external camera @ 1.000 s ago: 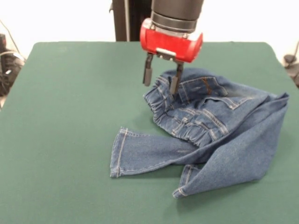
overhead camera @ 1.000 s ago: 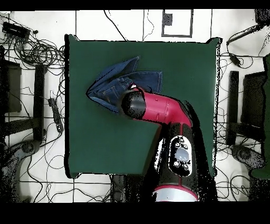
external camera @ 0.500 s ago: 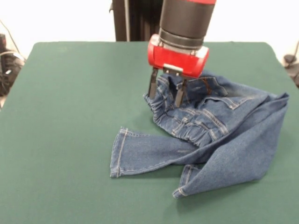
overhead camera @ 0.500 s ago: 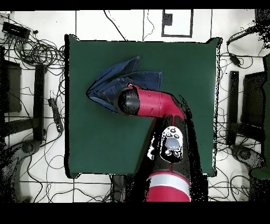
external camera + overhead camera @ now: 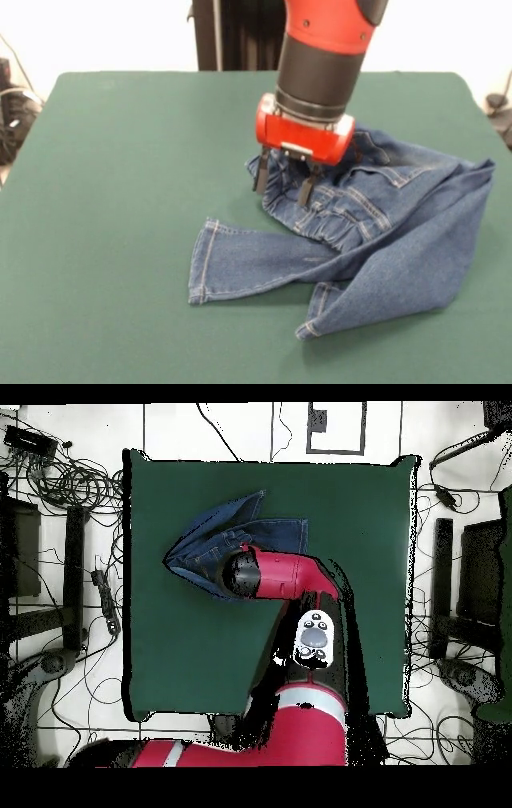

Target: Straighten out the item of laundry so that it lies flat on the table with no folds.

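The item of laundry point(image 5: 376, 240), a small pair of blue jeans, lies crumpled on the green table point(image 5: 120, 176), right of centre in the front view. One leg stretches left with its hem flat; the other is folded over on the right. My gripper point(image 5: 283, 183) stands open and straddles the gathered waistband, one finger on each side of its left end. In the overhead view the jeans point(image 5: 215, 534) show at the table's point(image 5: 350, 514) upper left, and the red arm covers the gripper.
Cables and stands lie on the floor around the table in the overhead view. Bare green cloth spreads to the left and front of the jeans in the front view.
The gripper has come down and slightly toward the front, from beside the waistband to astride it. The jeans have not moved.
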Available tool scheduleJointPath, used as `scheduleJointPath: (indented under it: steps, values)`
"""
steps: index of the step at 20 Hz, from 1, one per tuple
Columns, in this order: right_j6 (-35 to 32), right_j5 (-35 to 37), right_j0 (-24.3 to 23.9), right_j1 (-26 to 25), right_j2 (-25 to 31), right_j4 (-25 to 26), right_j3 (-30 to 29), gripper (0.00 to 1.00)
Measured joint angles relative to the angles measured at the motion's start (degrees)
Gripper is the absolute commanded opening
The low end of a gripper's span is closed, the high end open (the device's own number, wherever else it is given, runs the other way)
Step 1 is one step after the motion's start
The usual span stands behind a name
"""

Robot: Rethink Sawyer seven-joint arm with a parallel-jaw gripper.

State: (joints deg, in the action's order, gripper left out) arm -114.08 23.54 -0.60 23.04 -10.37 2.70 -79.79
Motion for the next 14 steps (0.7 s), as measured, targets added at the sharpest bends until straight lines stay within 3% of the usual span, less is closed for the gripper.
scheduleJointPath:
  steps: [14]
  values:
    - [0.0,0.3,-1.4,-6.8,0.3,0.0,3.9,1.0]
